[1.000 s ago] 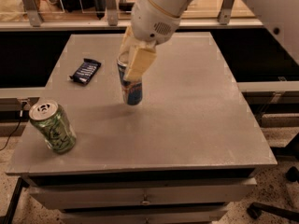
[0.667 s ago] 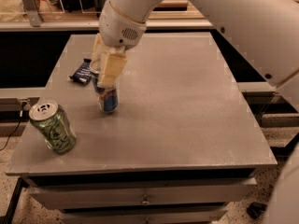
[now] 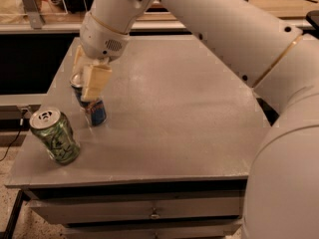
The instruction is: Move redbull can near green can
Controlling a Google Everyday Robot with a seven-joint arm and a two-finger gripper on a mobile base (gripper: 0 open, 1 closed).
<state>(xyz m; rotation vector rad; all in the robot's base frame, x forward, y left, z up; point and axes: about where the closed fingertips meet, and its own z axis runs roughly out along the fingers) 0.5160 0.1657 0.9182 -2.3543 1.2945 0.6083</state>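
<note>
Two cans on the grey table [image 3: 189, 108] — the gripper [image 3: 87, 83] hangs over the left side, its cream fingers [image 3: 95, 81] pinching the redbull can [image 3: 97, 114], which leans, base low by the tabletop. The green can [image 3: 56, 137] stands near the front-left corner — close by, not touching.

It looked like a lab or office workspace: a plain grey table [image 3: 179, 108] with drawers [image 3: 149, 210] stood on a speckled floor [image 3: 7, 176]. The gripper [image 3: 87, 82] hung over the table, clamped on the redbull can [image 3: 97, 114].
</note>
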